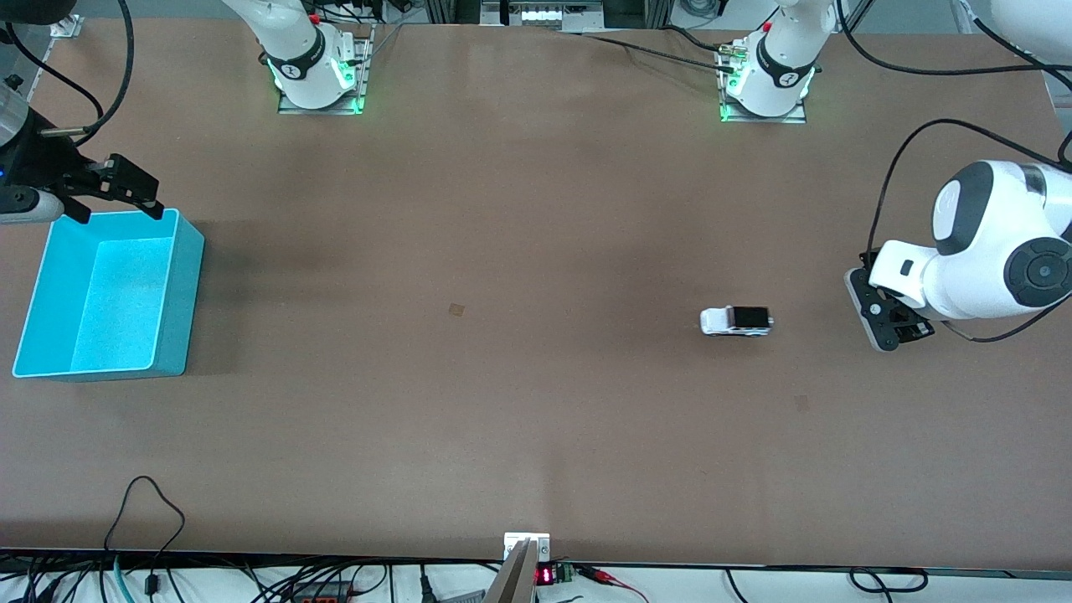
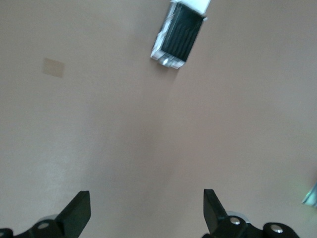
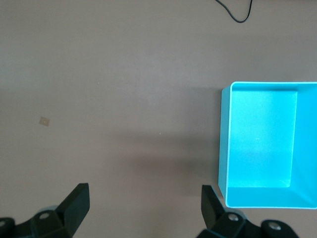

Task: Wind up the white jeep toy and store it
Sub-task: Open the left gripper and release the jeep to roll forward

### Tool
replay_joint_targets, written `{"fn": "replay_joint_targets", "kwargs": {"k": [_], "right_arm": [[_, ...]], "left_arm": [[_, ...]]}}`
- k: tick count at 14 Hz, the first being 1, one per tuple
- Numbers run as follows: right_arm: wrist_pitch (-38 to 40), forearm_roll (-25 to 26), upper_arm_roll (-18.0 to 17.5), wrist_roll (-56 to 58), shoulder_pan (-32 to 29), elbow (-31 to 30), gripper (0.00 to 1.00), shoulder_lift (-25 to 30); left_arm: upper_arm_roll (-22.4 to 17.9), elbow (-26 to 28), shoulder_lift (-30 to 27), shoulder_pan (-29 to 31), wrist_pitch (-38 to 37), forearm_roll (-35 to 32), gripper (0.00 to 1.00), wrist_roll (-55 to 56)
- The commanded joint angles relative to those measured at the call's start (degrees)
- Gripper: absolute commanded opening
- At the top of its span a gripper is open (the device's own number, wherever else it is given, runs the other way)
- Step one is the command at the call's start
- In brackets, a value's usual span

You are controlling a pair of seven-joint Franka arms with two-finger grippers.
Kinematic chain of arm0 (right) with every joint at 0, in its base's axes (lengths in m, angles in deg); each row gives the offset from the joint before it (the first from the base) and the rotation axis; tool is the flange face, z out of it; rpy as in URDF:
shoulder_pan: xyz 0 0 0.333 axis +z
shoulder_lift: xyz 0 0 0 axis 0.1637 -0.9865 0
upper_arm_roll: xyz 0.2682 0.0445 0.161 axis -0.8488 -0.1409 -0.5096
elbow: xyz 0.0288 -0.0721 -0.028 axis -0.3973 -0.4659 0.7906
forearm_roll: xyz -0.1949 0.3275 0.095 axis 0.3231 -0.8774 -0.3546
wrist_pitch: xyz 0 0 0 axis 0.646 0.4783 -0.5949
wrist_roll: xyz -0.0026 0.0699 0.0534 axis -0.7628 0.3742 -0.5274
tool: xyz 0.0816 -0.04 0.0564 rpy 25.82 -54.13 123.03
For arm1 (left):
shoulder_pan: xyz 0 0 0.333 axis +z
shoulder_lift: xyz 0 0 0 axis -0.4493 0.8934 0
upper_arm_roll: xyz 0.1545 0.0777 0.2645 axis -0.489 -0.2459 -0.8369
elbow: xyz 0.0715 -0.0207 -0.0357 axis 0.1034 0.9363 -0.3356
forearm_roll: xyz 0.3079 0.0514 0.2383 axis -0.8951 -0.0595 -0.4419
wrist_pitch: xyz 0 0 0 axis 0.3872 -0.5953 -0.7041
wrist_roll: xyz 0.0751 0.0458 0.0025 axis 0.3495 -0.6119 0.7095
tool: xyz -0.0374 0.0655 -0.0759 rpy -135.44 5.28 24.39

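- Front view shows the white jeep toy [image 1: 736, 321] standing on its wheels on the bare tabletop [image 1: 519, 402], toward the left arm's end and well apart from the turquoise bin [image 1: 105, 289] at the right arm's end.
- The left claw [image 1: 900, 322] hangs high, some way off to the side of the jeep, between it and the tabletop's edge at that end; in the left wrist view its fingers [image 2: 77, 213] stand wide with nothing between them, and the jeep [image 2: 178, 33] lies ahead of them, at a slant to the gap.
- Risk: the toy is tiny and on wheels, so a finger that touches one side first would likely roll or spin it away instead of pinching it.
- Risk: a grip across the wheels would probably block the winding, and a shallow pinch on the smooth body could let it squirt out.
- The right claw [image 1: 126, 188] waits over the bin's rim nearest the robot bases, fingers [image 3: 74, 203] spread wide and empty; the bin [image 3: 262, 144] looks empty.
- Risk: the long carry to the bin gives a loose hold time to slip, and a wound toy released carelessly might run off or hit the bin wall.
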Motion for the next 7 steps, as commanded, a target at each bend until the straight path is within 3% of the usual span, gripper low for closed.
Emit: {"fn": "replay_joint_targets", "kwargs": {"k": [1, 4, 5, 7], "right_arm": [[1.28, -0.45, -0.52, -0.59, 0.52, 1.41, 1.00, -0.09], [1.28, -0.45, -0.43, -0.68, 1.22, 1.85, 1.00, -0.09], [1.28, -0.45, -0.43, -0.68, 1.22, 1.85, 1.00, -0.18], [1.28, -0.54, -0.43, -0.59, 1.22, 1.85, 1.00, -0.18]], "left_arm": [[2.93, -4.84, 0.05, 0.58, -4.22, -0.97, 1.00, 8.11], [3.91, -9.25, -2.39, -2.13, -6.43, -1.06, 1.00, 18.65], [2.78, -9.78, -3.37, -4.41, -6.78, -0.45, 1.00, 22.78], [-3.62, -9.52, -7.14, -11.34, -6.08, -0.10, 1.00, 28.42]]}}
